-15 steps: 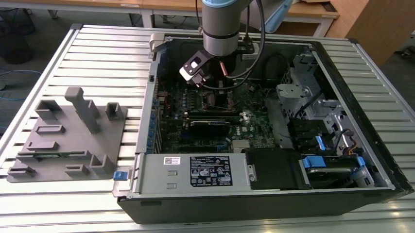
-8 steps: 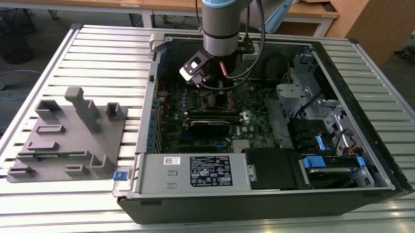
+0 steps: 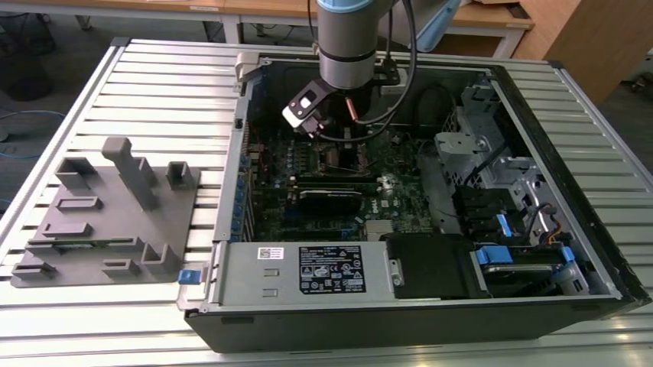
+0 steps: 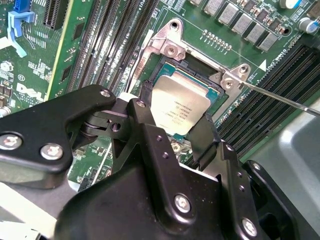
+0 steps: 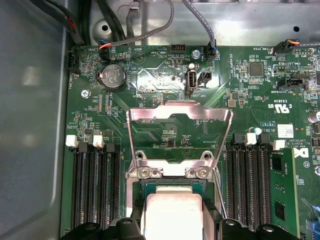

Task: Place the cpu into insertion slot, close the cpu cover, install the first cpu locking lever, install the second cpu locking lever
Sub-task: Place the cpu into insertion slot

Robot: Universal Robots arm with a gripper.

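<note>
The end effector (image 4: 174, 117) hangs low inside the open computer case (image 3: 571, 153), its fingers (image 4: 202, 131) drawn narrow against two opposite edges of the cpu (image 4: 179, 105). It appears to hold the chip. In both wrist views the cpu lies within the dark frame of the insertion slot (image 4: 172, 65), its silvery top facing up. Whether it is fully seated or just above the pin field cannot be told. Beyond it the cpu cover (image 5: 150, 119) stands raised on its hinge, not yet folded down, and a thin locking lever (image 4: 280, 97) angles free past the socket's corner in the second wrist view. Long memory slots (image 5: 92, 185) flank the socket on the green motherboard (image 5: 165, 80). The case rests on the slatted tabletop (image 3: 153, 84), with a grey fixture (image 3: 102, 222) well apart on the exterior view's left. The main risk is likely a chip that sits slightly askew. Pressure then could bend pins. A finger dragging on an edge at release could tip the cpu out of the frame, and the upright cover could drop early if jarred.
</note>
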